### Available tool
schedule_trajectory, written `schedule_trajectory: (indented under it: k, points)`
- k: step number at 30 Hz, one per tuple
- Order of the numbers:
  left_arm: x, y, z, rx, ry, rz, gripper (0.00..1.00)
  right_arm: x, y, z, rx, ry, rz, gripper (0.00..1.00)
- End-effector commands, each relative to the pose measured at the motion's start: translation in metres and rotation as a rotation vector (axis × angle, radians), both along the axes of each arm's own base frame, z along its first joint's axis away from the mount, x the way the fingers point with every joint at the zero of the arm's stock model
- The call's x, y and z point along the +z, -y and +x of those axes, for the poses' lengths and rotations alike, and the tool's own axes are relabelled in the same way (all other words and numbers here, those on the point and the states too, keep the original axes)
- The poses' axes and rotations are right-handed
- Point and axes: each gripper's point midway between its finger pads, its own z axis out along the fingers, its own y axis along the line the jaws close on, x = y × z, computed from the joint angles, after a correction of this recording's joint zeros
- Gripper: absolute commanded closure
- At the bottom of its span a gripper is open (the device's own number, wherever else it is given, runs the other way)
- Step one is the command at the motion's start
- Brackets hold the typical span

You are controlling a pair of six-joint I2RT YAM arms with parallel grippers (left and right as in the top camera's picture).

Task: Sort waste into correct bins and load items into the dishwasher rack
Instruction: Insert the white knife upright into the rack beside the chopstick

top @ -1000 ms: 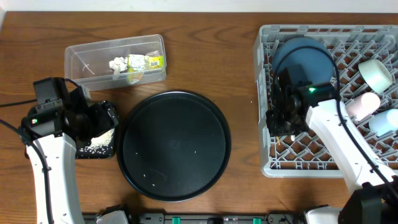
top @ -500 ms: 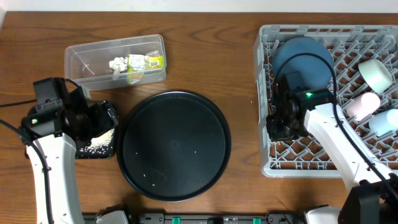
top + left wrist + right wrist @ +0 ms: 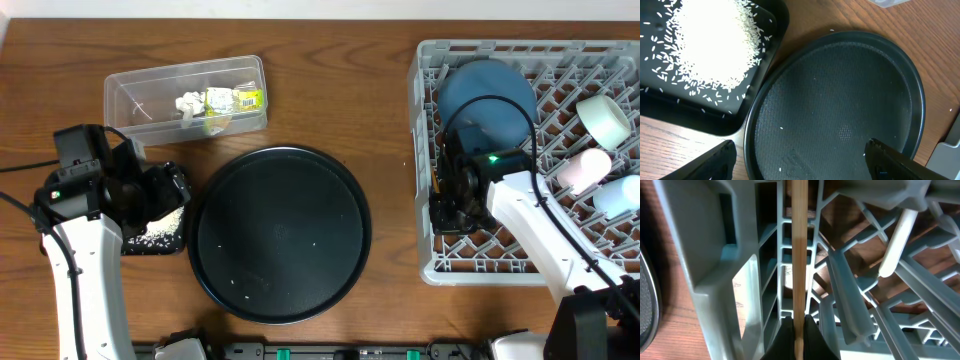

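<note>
My right gripper (image 3: 447, 200) is down inside the left side of the grey dishwasher rack (image 3: 425, 265), shut on the thin wooden chopstick (image 3: 799, 240). In the right wrist view the fingers (image 3: 799, 327) pinch the chopstick, which stands between the rack's pegs (image 3: 740, 280). The dark-blue dish (image 3: 490, 95), a white cup (image 3: 603, 118) and a pale-blue cup (image 3: 617, 195) sit in the rack. My left gripper (image 3: 165, 190) is open and empty (image 3: 800, 167) over the edge of the shallow black tray (image 3: 765, 90), which holds the rice (image 3: 705, 45). The clear tub (image 3: 120, 85) holds the tissue wad (image 3: 188, 103) and wrapper (image 3: 235, 99).
The large round black tray (image 3: 280, 235) lies in the middle of the table, with a few stray rice grains on it. A white rod-like piece (image 3: 895, 245) lies among the rack's pegs. Another pale cup (image 3: 583, 168) lies in the rack's right side.
My right gripper has moved a little toward the front of the rack's left side, still holding the chopstick. The left arm has not moved.
</note>
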Motion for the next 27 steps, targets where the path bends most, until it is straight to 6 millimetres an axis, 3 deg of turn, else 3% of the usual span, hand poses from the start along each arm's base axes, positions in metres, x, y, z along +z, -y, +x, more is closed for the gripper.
schedule_trajectory:
  k: [1, 11, 15, 17, 19, 27]
  points:
    - [0.0, -0.002, 0.0, 0.008, -0.003, 0.0, 0.16, 0.002, -0.001, -0.002, -0.006, -0.001, 0.001, 0.99]
    - [0.0, -0.002, 0.0, 0.008, -0.003, 0.0, 0.16, 0.019, 0.002, -0.019, -0.006, -0.042, -0.005, 0.99]
    - [-0.001, -0.002, 0.0, 0.008, -0.007, -0.001, 0.17, 0.02, -0.006, -0.022, -0.007, -0.057, 0.042, 0.98]
    - [-0.001, -0.002, 0.0, 0.008, -0.007, -0.001, 0.17, 0.021, -0.015, -0.024, 0.0, -0.072, 0.099, 0.92]
    - [-0.001, -0.002, 0.0, 0.008, -0.007, -0.001, 0.16, 0.023, -0.023, -0.027, 0.034, -0.082, 0.146, 0.74]
    - [-0.001, -0.002, 0.0, 0.008, -0.007, -0.001, 0.17, 0.025, -0.022, -0.04, 0.055, -0.135, 0.15, 0.61]
